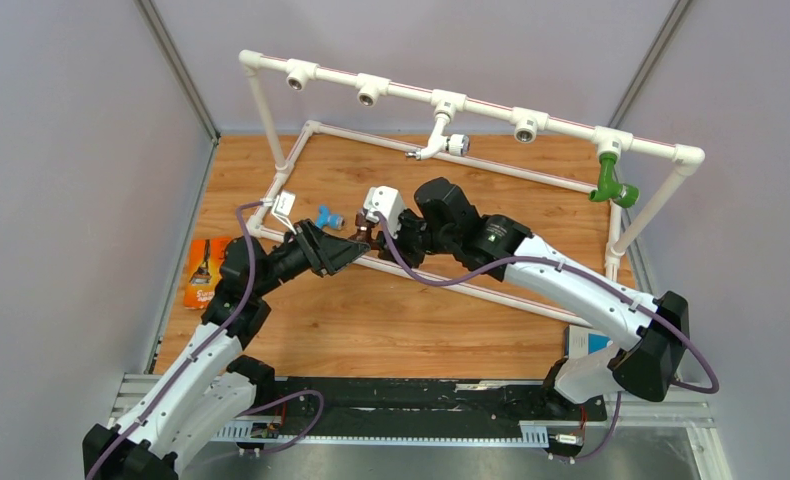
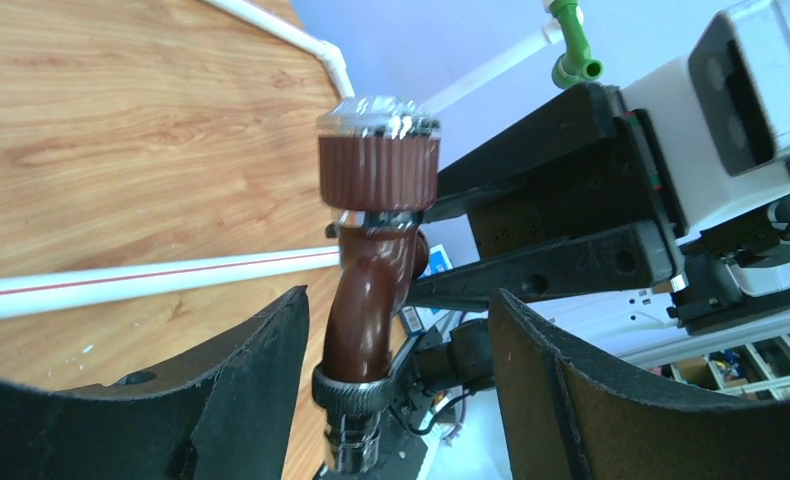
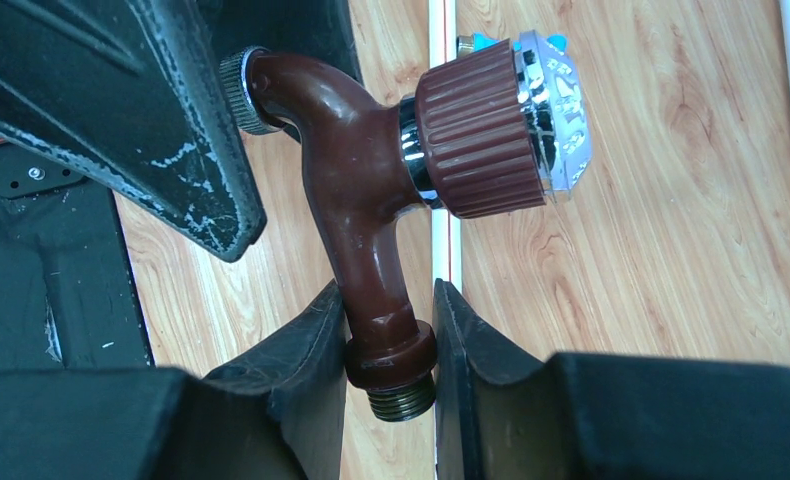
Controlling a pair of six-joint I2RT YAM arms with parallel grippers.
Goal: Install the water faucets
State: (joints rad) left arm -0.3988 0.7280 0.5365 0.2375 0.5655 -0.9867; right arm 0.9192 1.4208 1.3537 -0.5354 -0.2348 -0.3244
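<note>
The dark brown faucet [image 3: 371, 200] hangs above the table between the two arms. My right gripper [image 3: 391, 350] is shut on its collar just above the threaded end. In the left wrist view my left gripper [image 2: 396, 390] is open, its jaws on either side of the brown faucet's [image 2: 371, 290] spout with gaps on both sides. From above, the left gripper [image 1: 354, 251] and right gripper [image 1: 372, 238] meet tip to tip. A light blue faucet [image 1: 326, 216] lies on the table. The white faucet [image 1: 437, 140] and green faucet [image 1: 611, 184] sit in sockets of the pipe frame [image 1: 486, 105].
The pipe frame's lower rail [image 1: 441, 282] runs just in front of the grippers, and three tee sockets on the top rail hold nothing. An orange packet [image 1: 203, 272] lies at the left table edge and a blue box [image 1: 586, 342] at the right near edge.
</note>
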